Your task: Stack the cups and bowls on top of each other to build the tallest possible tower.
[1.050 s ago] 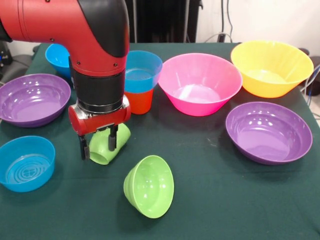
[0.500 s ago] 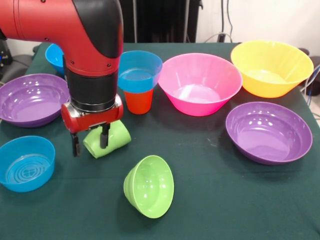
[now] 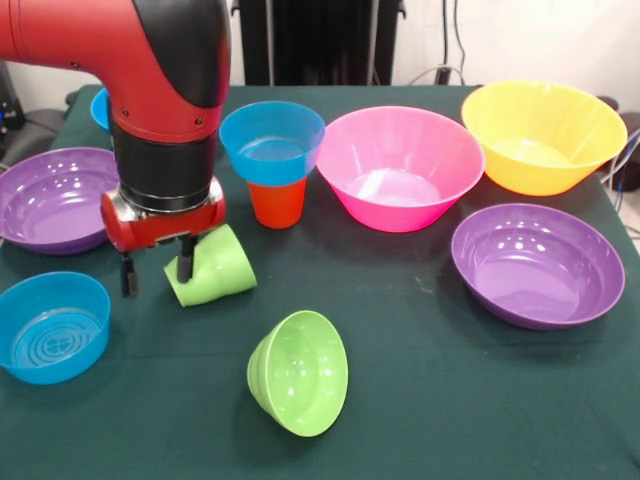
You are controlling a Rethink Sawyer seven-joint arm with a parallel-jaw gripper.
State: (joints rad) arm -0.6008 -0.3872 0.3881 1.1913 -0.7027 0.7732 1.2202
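Lime green cup (image 3: 212, 268) tipped on side on cloth, long axis slanting up toward picture right; gripper (image 3: 156, 274) spread and empty, offset toward picture left, one finger (image 3: 185, 259) just at cup's narrow end

the arm (image 3: 150, 90) hides most of the far blue bowl (image 3: 98, 106).

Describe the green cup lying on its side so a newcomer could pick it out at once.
Start at the blue bowl sitting on the orange cup near the table's middle. Just in front of it, toward the red arm, lies the lime green cup, tipped on its side beside the open gripper. Unlike the small green bowl nearer the camera, it is narrow.
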